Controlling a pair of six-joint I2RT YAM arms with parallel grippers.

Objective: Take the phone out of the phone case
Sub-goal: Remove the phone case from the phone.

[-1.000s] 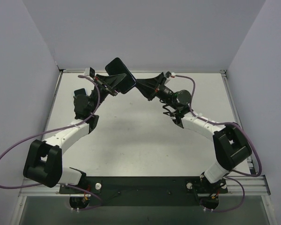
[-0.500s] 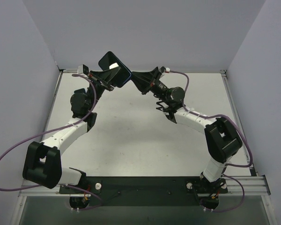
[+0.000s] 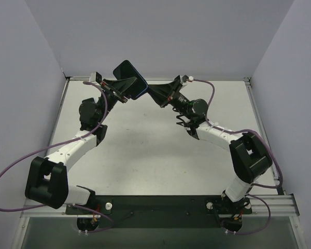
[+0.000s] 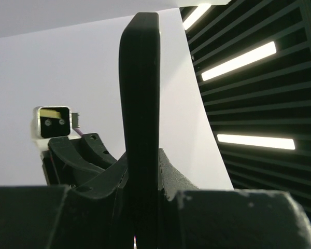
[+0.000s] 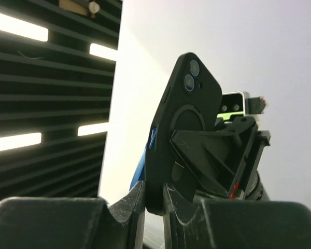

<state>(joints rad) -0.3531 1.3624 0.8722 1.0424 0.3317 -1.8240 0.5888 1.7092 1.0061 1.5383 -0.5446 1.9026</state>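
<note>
Well, from the bases at the bottom of the overhead frame, both arms reach across the table (image 3: 145, 155) to the upper middle. There the left gripper (image 3: 125, 87) is clenched on the phone case (image 3: 130, 78), which is held aloft and tilted. The right gripper (image 3: 150, 93) is clamped tight on the case's lower edge. A blue sliver of the phone (image 5: 139, 174) peeks past the case rim. I'd say one claw should anchor the case firmly while the other peels a corner slowly, or the phone could drop.
</note>
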